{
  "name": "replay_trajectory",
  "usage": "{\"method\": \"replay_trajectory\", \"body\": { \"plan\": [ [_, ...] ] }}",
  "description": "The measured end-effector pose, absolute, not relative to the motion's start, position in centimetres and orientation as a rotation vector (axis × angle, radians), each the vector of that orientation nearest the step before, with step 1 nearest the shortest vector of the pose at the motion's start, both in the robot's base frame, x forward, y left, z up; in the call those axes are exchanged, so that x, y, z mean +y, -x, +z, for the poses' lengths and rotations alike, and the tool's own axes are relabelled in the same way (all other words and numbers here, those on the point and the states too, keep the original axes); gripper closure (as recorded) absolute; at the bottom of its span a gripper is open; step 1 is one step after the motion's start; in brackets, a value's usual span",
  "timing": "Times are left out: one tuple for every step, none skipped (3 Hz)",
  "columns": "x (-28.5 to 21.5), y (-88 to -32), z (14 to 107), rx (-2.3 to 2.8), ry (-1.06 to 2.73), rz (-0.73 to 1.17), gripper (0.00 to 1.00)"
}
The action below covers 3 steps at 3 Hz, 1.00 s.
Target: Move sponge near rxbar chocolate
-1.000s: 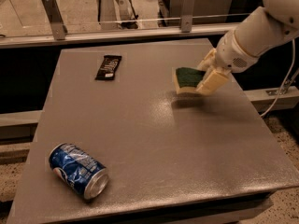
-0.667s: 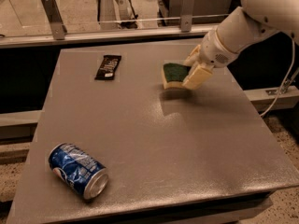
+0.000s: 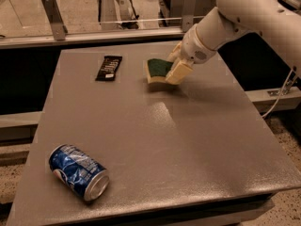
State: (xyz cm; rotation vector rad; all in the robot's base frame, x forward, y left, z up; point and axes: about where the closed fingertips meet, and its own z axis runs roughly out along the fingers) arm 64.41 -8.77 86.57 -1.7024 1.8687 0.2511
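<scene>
Camera view: looks across a grey table [image 3: 188, 140] from its near edge, taking twelve o'clock as the far edge. Finds the gripper [image 3: 175, 69] over the far half of the tabletop, toward one o'clock from the table's centre, at the end of a white arm [image 3: 244, 13] reaching in from two o'clock. Clenched on the sponge [image 3: 157, 68]: pale fingers [image 3: 178, 73] pinch its three o'clock end, with the dark green top facing up and toward the camera and pale yellow foam showing along the lower edge. Holds the sponge tilted, with its nine o'clock end free and pointing toward the bar. Cannot tell whether the sponge's lower edge touches the tabletop or hangs just above it. Shows a soft shadow on the grey surface right beneath.

Places the rxbar chocolate [image 3: 108, 68] flat on the table at nine o'clock from the sponge, toward eleven o'clock from the table's centre. Lies with its long axis running roughly twelve to six, dark wrapper and small pale lettering facing up. Shows a strip of bare tabletop between bar and sponge: near, not touching.

Shows a blue soda can [image 3: 79, 172] on its side at seven o'clock, silver end turned toward five o'clock, well apart from both bar and sponge. Past the far edge at twelve o'clock, shows a metal rail [image 3: 94, 36] with upright brackets. Off the table at three o'clock, shows a pale cable [image 3: 282, 92] hanging down.
</scene>
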Motion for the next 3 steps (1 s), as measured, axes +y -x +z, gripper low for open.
{"method": "replay_trajectory", "body": {
  "plan": [
    [-6.4, -65.9, 86.7, 1.828, 1.699, 0.274, 1.0],
    [-5.0, -67.7, 87.0, 1.783, 1.718, 0.263, 1.0],
    [-4.5, -69.3, 87.1, 1.765, 1.723, 0.25, 1.0]
  ]
}}
